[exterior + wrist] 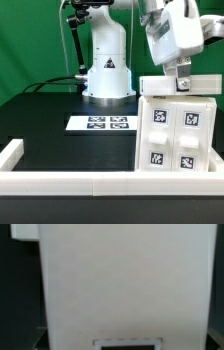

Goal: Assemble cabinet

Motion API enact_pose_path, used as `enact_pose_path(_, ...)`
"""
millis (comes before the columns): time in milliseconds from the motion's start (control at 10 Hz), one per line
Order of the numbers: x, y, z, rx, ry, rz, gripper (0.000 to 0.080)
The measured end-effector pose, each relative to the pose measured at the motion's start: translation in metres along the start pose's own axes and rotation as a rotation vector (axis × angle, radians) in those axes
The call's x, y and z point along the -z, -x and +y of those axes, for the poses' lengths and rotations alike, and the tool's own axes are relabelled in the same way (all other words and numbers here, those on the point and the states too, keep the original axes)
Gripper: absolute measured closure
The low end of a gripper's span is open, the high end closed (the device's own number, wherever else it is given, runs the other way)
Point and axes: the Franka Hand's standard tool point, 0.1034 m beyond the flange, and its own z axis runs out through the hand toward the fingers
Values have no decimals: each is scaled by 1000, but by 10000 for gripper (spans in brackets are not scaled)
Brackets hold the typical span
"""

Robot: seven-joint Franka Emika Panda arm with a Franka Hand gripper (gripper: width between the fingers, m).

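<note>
The cabinet (178, 128) is a tall white box standing upright at the exterior view's right, with two tall white panels side by side on its front, each carrying two black-and-white tags. A flat white top panel (180, 85) lies across its top. My gripper (183, 82) comes down from above onto this panel, with its dark fingers at the panel's edge. In the wrist view the white panel (125, 280) fills the span between the jaws, with a tag (126, 344) at its near end. The fingertips are barely visible there. The jaws appear closed on the panel.
The marker board (103, 123) lies flat on the black table, mid-scene. The robot base (107, 70) stands behind it. Low white border rails run along the front edge (70, 182) and the left side (10, 152). The cabinet stands close to the front rail.
</note>
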Motion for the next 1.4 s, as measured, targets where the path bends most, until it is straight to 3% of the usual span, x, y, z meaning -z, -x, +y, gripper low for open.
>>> enact_pose_path(600, -1, 1, 0, -510, 3, -42, 255)
enact_pose_path(900, -1, 2, 0, -515, 0, -56, 255)
enact_pose_path(1000, -1, 3, 0, -513, 0, -57, 64)
enact_pose_path(1400, 26, 16, -11, -528, -62, -114, 4)
